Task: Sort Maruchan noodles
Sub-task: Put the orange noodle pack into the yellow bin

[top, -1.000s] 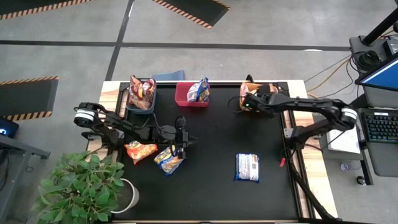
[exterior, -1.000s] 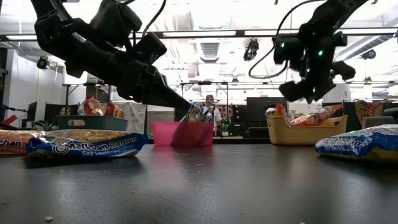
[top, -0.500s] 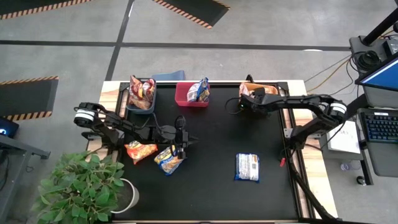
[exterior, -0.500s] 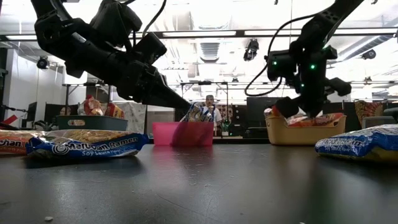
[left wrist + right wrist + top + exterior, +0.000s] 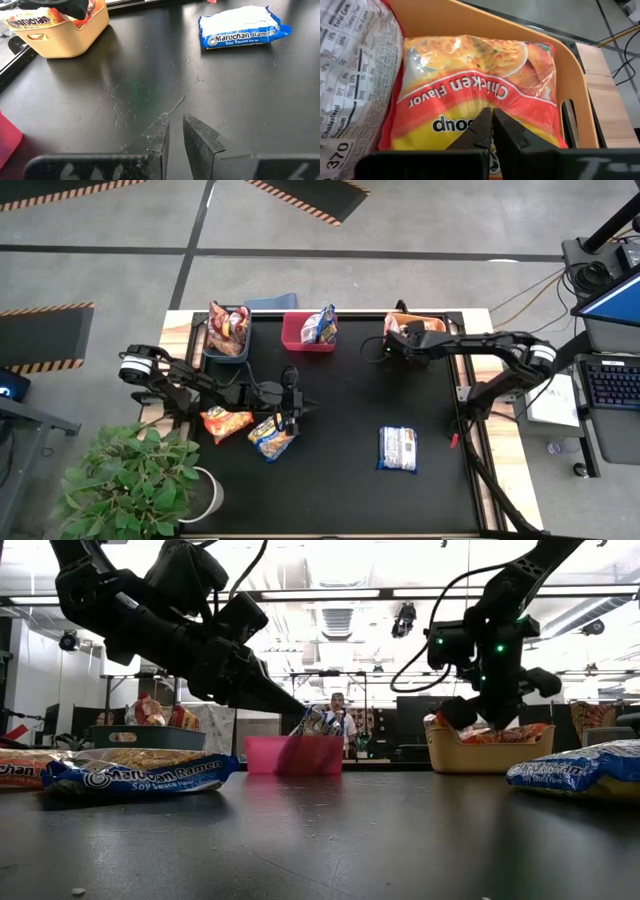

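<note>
While left gripper (image 5: 300,406) idles, right gripper (image 5: 492,131) lowered — closed

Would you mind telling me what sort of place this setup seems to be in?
Most likely a robotics lab or workshop. Hazard-striped mats lie on the concrete floor, a computer workstation stands beside the table, and the low view shows a large open room with exposed ceiling ducts.

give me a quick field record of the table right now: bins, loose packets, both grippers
dark grey bin: holds packets
red bin: one blue-and-yellow packet
orange bin: Chicken Flavor packet
loose packets: orange one, blue-and-yellow one, blue-and-white Soy Sauce one
left gripper: nearly shut, empty, above the mat
right gripper: shut, over the Chicken Flavor packet
</note>
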{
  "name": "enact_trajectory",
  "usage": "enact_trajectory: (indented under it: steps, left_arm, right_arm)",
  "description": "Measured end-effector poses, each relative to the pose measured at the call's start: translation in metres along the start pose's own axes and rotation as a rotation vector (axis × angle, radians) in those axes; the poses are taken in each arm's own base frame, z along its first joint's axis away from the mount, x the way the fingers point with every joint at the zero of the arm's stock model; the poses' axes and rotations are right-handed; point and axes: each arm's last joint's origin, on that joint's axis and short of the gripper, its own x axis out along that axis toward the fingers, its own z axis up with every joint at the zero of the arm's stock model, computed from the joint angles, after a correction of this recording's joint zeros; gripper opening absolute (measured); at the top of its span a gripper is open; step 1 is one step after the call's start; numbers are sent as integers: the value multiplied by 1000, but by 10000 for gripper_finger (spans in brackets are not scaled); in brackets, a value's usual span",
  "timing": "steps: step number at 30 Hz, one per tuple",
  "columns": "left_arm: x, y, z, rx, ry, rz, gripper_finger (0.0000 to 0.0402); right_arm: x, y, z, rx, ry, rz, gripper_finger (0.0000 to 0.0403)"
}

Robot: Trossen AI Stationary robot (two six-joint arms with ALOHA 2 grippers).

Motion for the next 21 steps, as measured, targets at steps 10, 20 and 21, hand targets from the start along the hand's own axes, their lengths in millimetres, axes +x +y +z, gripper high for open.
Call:
enact_trajectory:
  steps: [10,20,21]
  left_arm:
    - [0,0,0,0,0,0,38]
    - [0,0,0,0,0,0,38]
    - [0,0,0,0,0,0,38]
  right_arm:
    - [-2,-2,1,-16,2,9,9]
    - [-44,-20,15,31,-75,132,9]
    - [-50,-21,15,33,-88,156,9]
